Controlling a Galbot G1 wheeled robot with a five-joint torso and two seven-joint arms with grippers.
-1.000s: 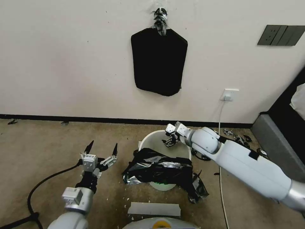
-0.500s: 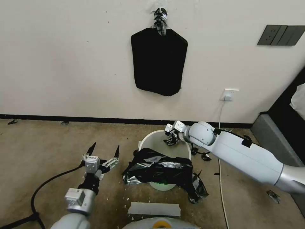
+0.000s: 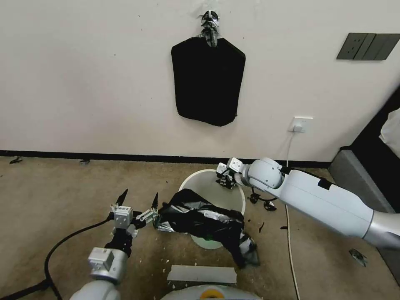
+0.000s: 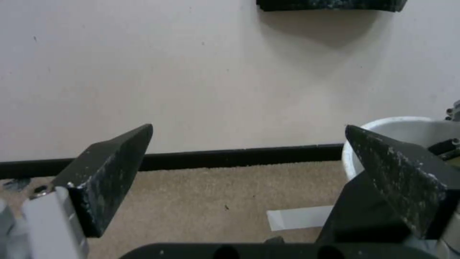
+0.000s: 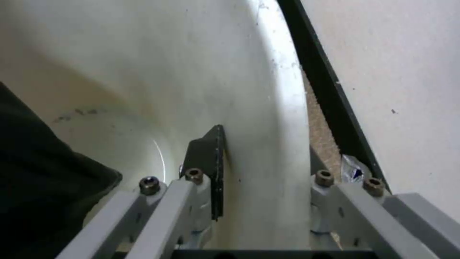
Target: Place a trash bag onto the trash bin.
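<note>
the trash bag (image 3: 204, 221) lies draped over the near rim of the trash bin (image 3: 196, 178), not yet opened around it. right gripper (image 3: 225, 180) seemingly pinches the far rim; left gripper (image 3: 138, 200), jaws wide, has closed in beside the bag as the bin slid leftward.

Indoor room — carpet floor (image 3: 54, 187), wall sockets (image 3: 301, 123).
</note>
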